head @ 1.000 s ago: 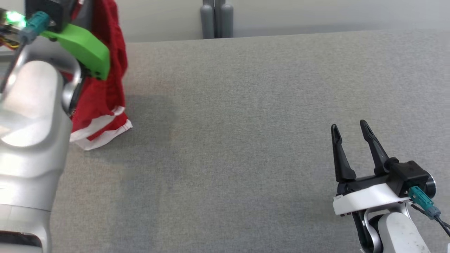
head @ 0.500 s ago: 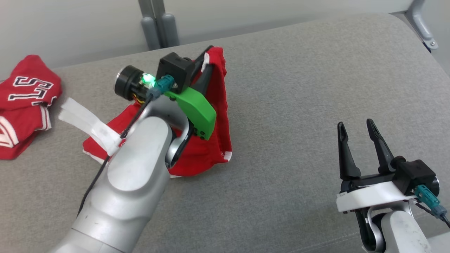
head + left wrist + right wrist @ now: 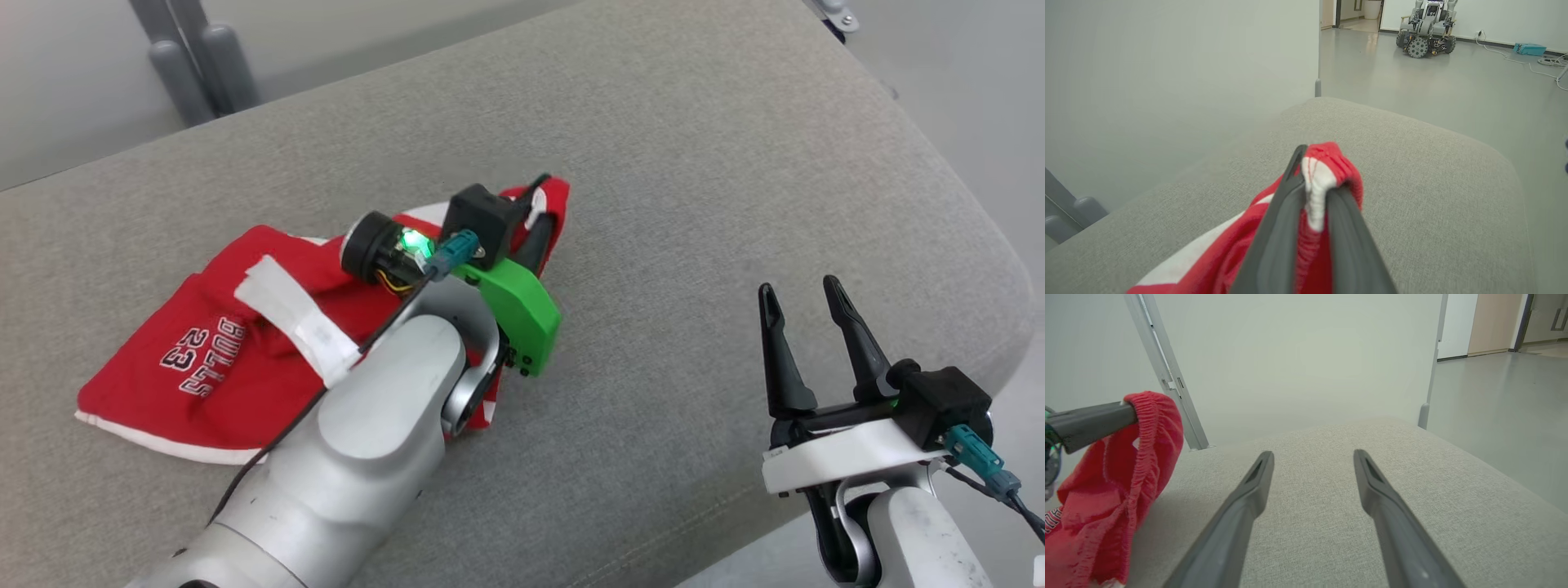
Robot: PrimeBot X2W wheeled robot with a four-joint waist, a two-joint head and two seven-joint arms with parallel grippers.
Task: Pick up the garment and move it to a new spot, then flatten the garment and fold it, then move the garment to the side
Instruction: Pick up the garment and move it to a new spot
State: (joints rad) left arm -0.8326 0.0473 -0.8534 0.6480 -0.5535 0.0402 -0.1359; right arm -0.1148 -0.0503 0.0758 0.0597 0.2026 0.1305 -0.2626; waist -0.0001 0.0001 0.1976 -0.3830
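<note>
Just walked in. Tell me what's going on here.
The robot is handling a red garment on the grey surface. Its left gripper has its fingers pinched on the garment's elastic edge, holding that end raised while the rest lies crumpled on the surface. The right gripper hangs open off to the right, touching nothing. The garment is not yet flattened or folded.

Garment point(image 3: 135, 392) red, white trim + lettering; surface point(image 3: 694, 204) grey fabric; L wrist mount point(image 3: 522, 314) green.
</note>
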